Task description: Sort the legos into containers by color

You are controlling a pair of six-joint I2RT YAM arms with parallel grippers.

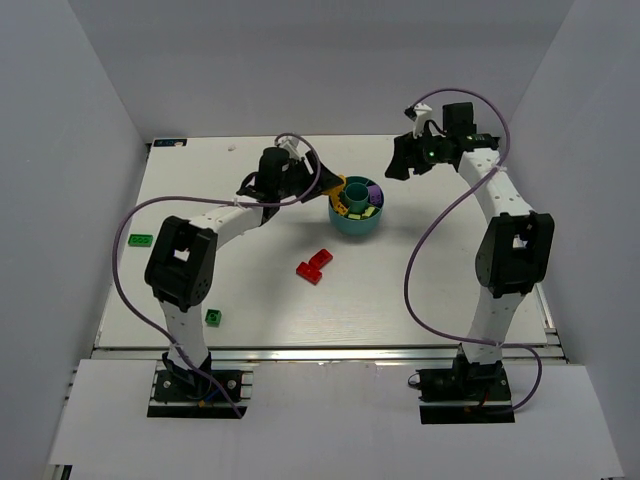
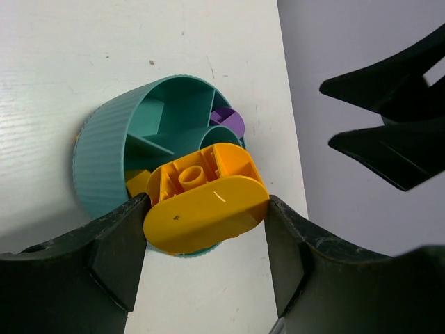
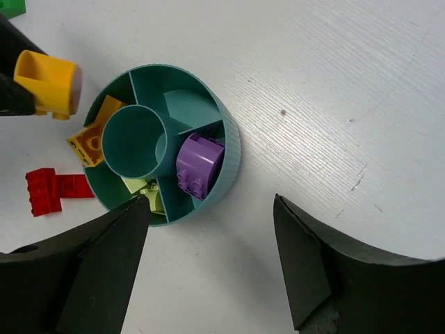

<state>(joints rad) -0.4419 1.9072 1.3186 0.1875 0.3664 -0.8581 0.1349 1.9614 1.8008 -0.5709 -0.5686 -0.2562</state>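
Observation:
The teal dish [image 1: 357, 224] stands at mid-table. My left gripper [image 1: 333, 185] is shut on a yellow-orange lego [image 2: 205, 198] and holds it over the dish's [image 2: 104, 163] left rim. In the right wrist view that lego [image 3: 49, 85] hangs above the compartment with two yellow-orange legos [image 3: 90, 139]. Other compartments hold a purple lego [image 3: 199, 164] and lime green legos [image 3: 142, 193]. My right gripper [image 1: 405, 160] is open and empty, above the table just right of the dish. Red legos [image 1: 315, 265] lie in front of the dish.
A green lego [image 1: 140, 239] lies near the table's left edge. A dark green lego [image 1: 214, 317] lies front left, beside my left arm. The white walls stand close on both sides and behind.

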